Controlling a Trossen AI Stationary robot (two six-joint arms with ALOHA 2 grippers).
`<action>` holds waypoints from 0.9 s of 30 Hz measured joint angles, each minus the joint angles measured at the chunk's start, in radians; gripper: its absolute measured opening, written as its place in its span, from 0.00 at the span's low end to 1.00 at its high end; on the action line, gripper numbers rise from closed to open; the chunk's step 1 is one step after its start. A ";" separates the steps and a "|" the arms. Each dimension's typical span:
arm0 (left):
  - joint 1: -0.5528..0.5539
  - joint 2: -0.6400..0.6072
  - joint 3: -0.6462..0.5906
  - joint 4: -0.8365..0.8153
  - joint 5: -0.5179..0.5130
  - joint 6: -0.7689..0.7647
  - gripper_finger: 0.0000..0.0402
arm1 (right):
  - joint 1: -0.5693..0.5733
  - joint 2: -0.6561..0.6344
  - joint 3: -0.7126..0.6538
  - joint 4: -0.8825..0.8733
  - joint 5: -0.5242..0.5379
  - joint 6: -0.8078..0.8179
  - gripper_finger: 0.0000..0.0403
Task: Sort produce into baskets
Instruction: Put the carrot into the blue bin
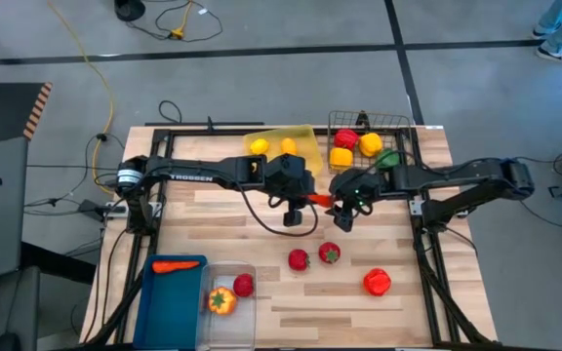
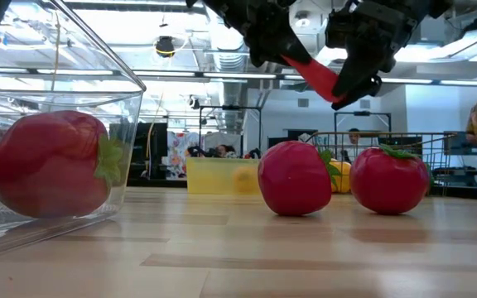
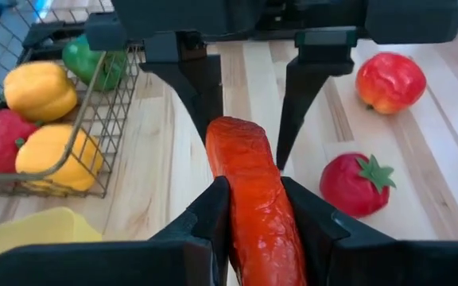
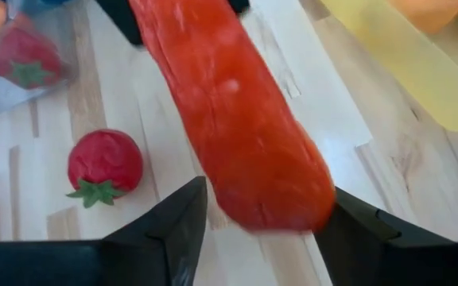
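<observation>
Mid-air over the middle of the table, it's a handover: the left gripper [image 3: 257, 218] is clamped on one end of the orange-red carrot [image 1: 317, 200], fingers tight against its sides. The right gripper [image 4: 257, 218] faces it, jaws spread wide around the carrot's other end, and I can't tell whether either finger is touching it.

Here's the danger, as I read it. If the left lets go before the right has closed, the carrot drops onto the two tomatoes [image 1: 300, 259] lying on the wood just below and could roll anywhere. If the right closes off-centre on that smooth, blunt end, the carrot could squirt out sideways. And with both grippers this close, a small misalignment could knock finger against finger.

The destination looks like the blue bin [image 1: 151, 307] at the near-left corner, where another carrot [image 1: 174, 264] already lies, which is on the left arm's side. The black wire mesh basket [image 1: 395, 123] holds peppers, the yellow tray [image 1: 307, 146] holds lemons, and a red pepper [image 1: 378, 282] waits loose.
</observation>
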 joint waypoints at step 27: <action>-0.104 -0.276 0.000 -0.910 0.082 -0.381 0.20 | 0.000 0.009 0.000 -0.019 0.000 0.002 0.63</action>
